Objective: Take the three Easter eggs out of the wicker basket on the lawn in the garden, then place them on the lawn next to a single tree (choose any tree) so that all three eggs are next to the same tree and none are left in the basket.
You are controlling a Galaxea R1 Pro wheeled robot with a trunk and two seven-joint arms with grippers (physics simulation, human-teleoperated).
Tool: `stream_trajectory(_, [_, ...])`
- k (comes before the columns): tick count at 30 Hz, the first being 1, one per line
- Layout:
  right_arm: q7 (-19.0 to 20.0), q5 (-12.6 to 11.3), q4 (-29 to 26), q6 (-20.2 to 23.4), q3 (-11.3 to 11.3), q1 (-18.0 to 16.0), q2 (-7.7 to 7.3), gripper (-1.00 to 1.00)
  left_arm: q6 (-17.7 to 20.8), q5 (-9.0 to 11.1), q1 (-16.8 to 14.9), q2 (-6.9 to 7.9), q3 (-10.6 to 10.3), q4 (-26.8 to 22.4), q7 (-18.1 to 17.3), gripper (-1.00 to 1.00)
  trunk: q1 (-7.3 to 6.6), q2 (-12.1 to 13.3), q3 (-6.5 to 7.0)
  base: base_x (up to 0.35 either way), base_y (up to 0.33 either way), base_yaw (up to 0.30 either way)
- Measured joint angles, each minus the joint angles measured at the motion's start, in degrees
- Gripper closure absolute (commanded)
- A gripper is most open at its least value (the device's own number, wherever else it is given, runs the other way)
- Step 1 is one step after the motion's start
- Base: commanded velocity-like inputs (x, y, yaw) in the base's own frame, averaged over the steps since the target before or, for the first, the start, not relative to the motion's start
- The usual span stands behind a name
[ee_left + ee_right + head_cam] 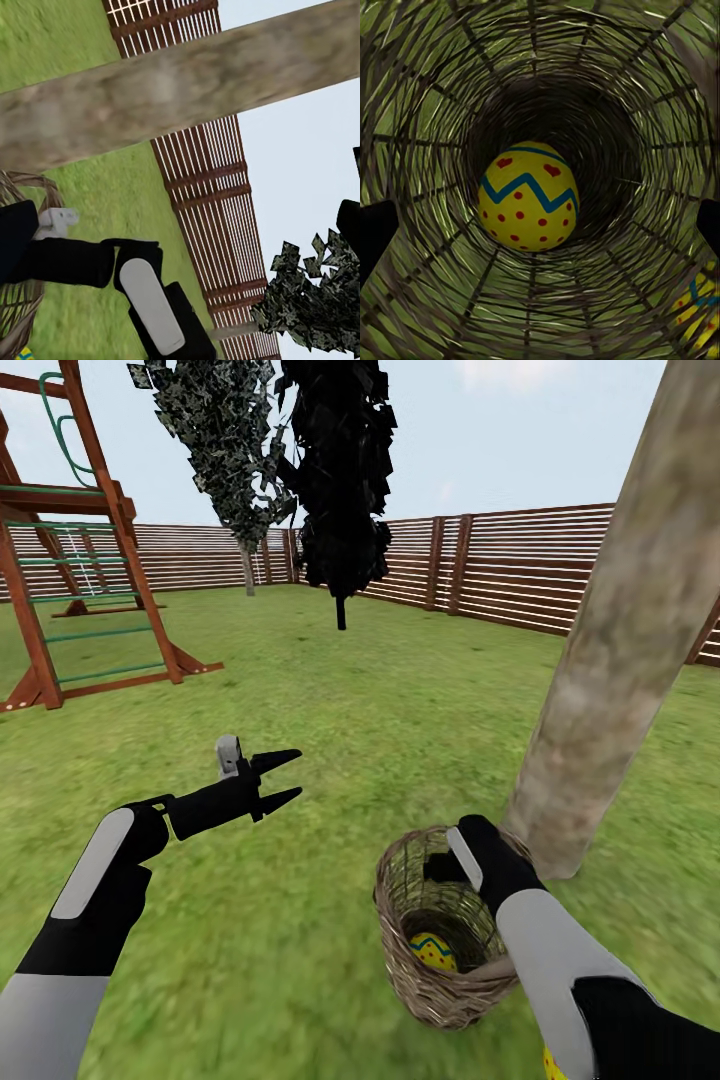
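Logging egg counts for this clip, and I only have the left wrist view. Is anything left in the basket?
Observer: Yes. One egg lies at the bottom of the basket.
Operator: Is the right pincer on it?
Observer: Not yet. The right pincer reaches into the basket's mouth with its jaws wide apart above that egg.
Operator: Any eggs out already?
Observer: One. A second egg lies on the grass just outside the basket, partly hidden behind the right arm.
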Motion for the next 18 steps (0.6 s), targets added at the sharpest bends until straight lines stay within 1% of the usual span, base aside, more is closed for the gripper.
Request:
stream_trajectory(3, [-0.40, 0.40, 0.13, -0.09, 0.00, -0.45, 0.02, -1.00, 0.00, 0.00, 0.00, 0.00, 0.00, 0.00, 0.00, -1.00, 0.00, 0.00, 0.00, 0.000, 0.000, 0.000])
stream_trajectory(5, [-0.60, 0.61, 0.04, -0.17, 0.00, -0.71, -0.29, -1.00, 0.00, 0.00, 0.00, 0.00, 0.00, 0.00, 0.00, -1.00, 0.00, 0.00, 0.00, 0.000, 0.000, 0.000])
stream_trajectory(9, [-0.69, 0.59, -0.11, -0.38, -0.01, -0.92, -0.56, -1.00, 0.00, -0.01, 0.00, -0.02, 0.00, 0.00, 0.00, -1.00, 0.00, 0.00, 0.00, 0.000, 0.000, 0.000])
stream_trajectory(18, [-0.59, 0.07, 0.56, -1.11, -0.22, -0.94, -0.46, -1.00, 0.00, -0.01, 0.00, -0.04, 0.00, 0.00, 0.00, -1.00, 0.00, 0.00, 0.00, 0.000, 0.000, 0.000])
